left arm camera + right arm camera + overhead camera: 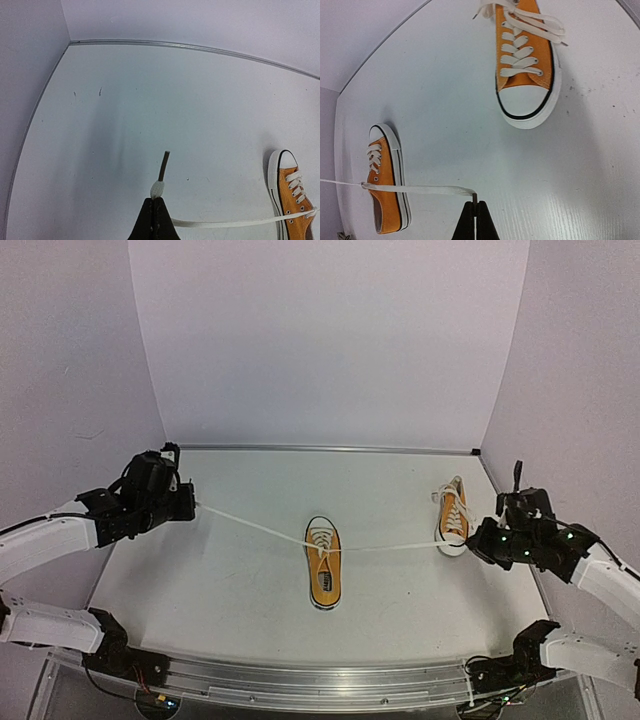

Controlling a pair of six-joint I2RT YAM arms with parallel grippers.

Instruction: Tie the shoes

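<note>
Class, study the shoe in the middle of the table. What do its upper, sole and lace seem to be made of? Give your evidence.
Upper: probably canvas, matte orange, no shine. Sole: likely rubber, smooth white with a thin dark stripe. Lace: flat white woven fabric, apparently; it stretches taut like a ribbon.

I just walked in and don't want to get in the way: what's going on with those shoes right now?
Both arms are working on the middle shoe. The left gripper is shut on one end of its white lace and the right gripper on the other end. The two ends are drawn out straight to opposite sides. No bow shows on it yet. The second shoe sits close to the right gripper, and nothing holds it.
</note>
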